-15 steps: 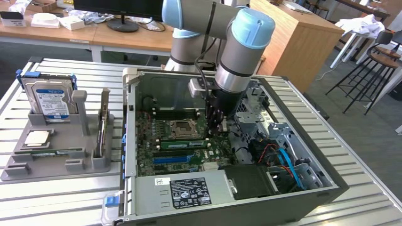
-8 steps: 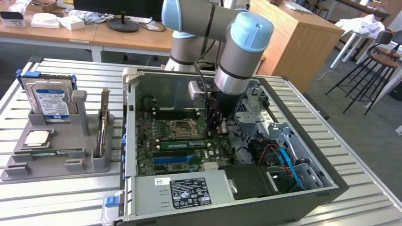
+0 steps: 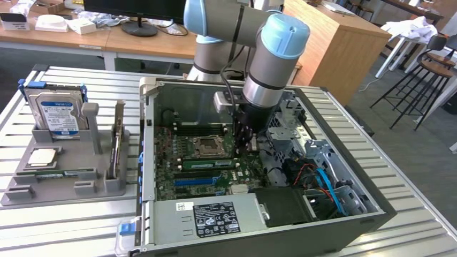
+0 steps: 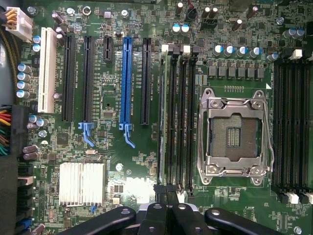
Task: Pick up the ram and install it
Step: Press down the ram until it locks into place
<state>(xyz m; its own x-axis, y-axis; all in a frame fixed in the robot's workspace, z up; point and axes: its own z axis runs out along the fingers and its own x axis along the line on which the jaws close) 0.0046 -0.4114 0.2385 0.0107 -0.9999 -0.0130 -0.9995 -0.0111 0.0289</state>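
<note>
The ram (image 3: 207,160) is a slim green stick standing on edge in a memory slot of the motherboard, just in front of the CPU socket (image 3: 205,145). In the wrist view the ram (image 4: 161,117) shows edge-on in the outermost of the black memory slots (image 4: 182,117). My gripper (image 3: 246,149) reaches down into the open case at the stick's end toward the exterior view's right. Seen from the wrist, the gripper (image 4: 166,192) is shut, its tips right at the end of the stick. Whether they touch it I cannot tell.
A grey tray (image 3: 50,188) at the exterior view's left holds a twin green stick (image 3: 61,173), an upright brownish card (image 3: 116,144) and a hard drive (image 3: 57,112). Drive cages and cables (image 3: 321,176) crowd the case's right side. The power supply (image 3: 207,214) sits at its front.
</note>
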